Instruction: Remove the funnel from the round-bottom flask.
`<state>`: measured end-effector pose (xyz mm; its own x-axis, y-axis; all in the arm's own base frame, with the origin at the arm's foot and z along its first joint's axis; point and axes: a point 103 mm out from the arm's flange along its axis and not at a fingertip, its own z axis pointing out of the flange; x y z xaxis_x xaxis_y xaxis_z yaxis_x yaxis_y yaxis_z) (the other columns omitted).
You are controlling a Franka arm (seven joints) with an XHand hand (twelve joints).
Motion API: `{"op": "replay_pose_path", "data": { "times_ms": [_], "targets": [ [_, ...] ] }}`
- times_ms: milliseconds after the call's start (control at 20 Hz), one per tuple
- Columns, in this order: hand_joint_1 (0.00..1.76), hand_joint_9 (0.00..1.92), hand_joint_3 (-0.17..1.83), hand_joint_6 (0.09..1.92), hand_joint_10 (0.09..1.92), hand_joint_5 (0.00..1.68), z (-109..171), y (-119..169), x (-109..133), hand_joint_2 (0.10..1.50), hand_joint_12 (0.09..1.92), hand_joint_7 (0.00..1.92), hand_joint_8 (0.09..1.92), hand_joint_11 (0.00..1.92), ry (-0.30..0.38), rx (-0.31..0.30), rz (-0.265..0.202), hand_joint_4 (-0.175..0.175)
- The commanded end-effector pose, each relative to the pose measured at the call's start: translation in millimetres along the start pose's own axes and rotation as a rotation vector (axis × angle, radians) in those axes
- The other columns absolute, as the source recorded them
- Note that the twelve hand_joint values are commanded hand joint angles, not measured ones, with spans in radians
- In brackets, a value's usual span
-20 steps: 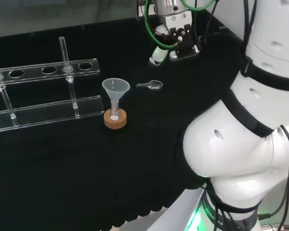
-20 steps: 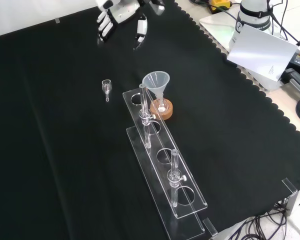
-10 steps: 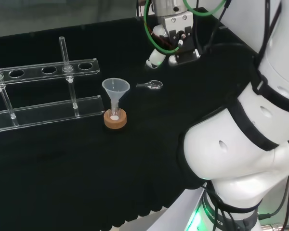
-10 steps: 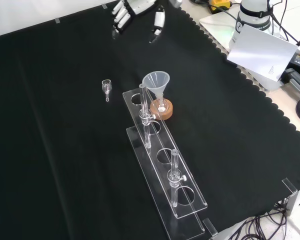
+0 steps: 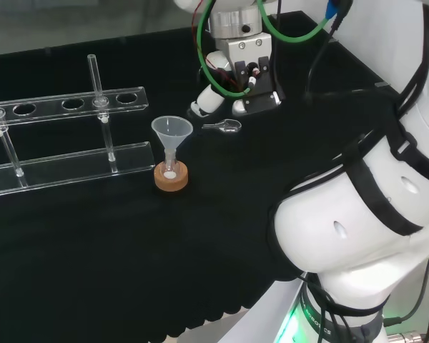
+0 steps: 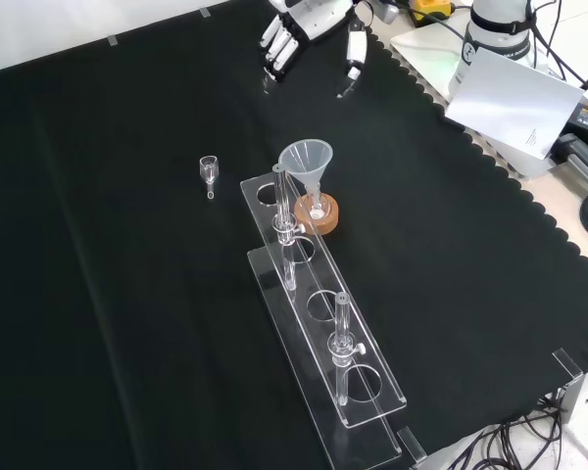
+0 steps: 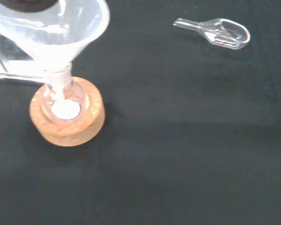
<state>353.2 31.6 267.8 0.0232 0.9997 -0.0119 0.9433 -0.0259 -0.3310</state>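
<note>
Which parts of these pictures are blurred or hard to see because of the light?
Wrist view: the funnel is close and soft-edged; the cork stand is clearer. Front view: the clear rack shows mainly by bright edges on the black cloth. Head view: the arm's white links are brightly lit.

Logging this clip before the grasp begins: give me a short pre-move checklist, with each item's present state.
1. Funnel seated upright in the round-bottom flask: ok.
2. Flask resting in its cork ring: ok.
3. Robot hand with fingers relaxed, holding nothing: ok.
4. Robot hand at the funnel: not ok; in the front view it hangs well beyond it, apart.
5. Small glass piece lying on the cloth apart from the flask: ok.
6. Clear rack right beside the flask; whether the fingers have room on that side: cannot tell.
</note>
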Motion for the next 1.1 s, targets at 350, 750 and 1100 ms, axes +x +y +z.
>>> {"op": "replay_pose_path", "data": {
  "times_ms": [350, 750, 1100],
  "targets": [
    [0.42, 0.58, 0.33, 0.09, 0.64, 0.32, 7, 9, 33, 0.67, 1.37, 0.25, 0.73, 0.43, 0.085, 0.086, -0.076, -0.064],
    [0.42, 0.48, 0.23, 0.09, 0.71, 0.25, 16, 30, 47, 0.68, 1.38, 0.14, 0.75, 0.44, 0.08, 0.151, -0.09, -0.075],
    [0.56, 0.45, 0.22, 0.09, 0.72, 0.23, 26, 48, 57, 0.69, 1.39, 0.09, 0.74, 0.44, 0.06, 0.216, -0.093, -0.084]
  ]
}}
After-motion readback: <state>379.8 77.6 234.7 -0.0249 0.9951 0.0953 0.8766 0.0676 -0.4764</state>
